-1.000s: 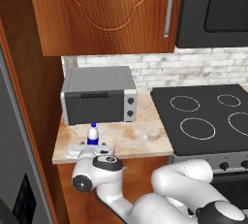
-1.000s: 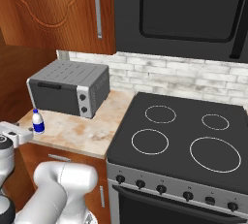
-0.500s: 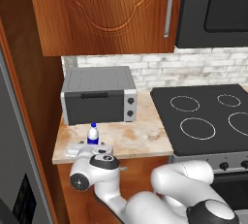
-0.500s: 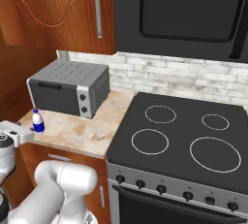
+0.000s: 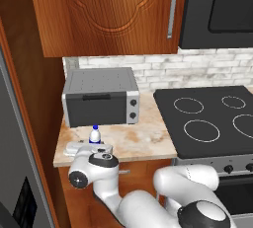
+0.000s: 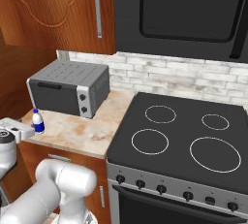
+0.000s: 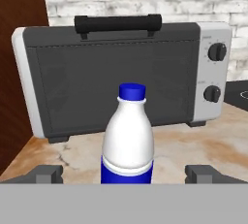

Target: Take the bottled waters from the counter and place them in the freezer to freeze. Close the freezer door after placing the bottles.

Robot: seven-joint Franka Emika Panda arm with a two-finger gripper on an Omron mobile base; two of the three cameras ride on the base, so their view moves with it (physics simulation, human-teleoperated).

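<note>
Setting: kitchen corner. A beige-tan marbled counter (image 5: 138, 140) sits on reddish-brown wooden base cabinets, backed by a pale brick wall, with a carved wooden wall cabinet (image 5: 113, 12) above it.

Far left, left base view: tall grey freezer door (image 5: 15, 172), seen with a dark panel on its lower part at the frame edge, with a brown wooden side panel between it and the counter.

Left part of counter: one bottled water (image 7: 128, 143), standing upright near the front edge, just in front of the toaster oven and apart from it. White body, blue cap, blue band around the lower half. In the base views it shows as a small bottle with a blue top (image 5: 95, 134) (image 6: 37, 121).

Gripper (image 7: 128, 174): level with the bottle and close to it on the near side. Jaws spread wide; the two dark fingertips (image 7: 46, 173) stand far out on either side of the bottle with clear gaps to it. Nothing held, no contact visible. In the left base view the white hand (image 5: 88, 149) sits at the counter's front edge, right before the bottle.

Behind the bottle: grey toaster oven (image 5: 100, 96), dark door shut, black bar handle along the top, two knobs on the right side panel.

Right: black stovetop (image 6: 181, 138) with four ring burners, adjoining the counter; a row of knobs on its front; dark microwave (image 6: 181, 5) mounted above.
</note>
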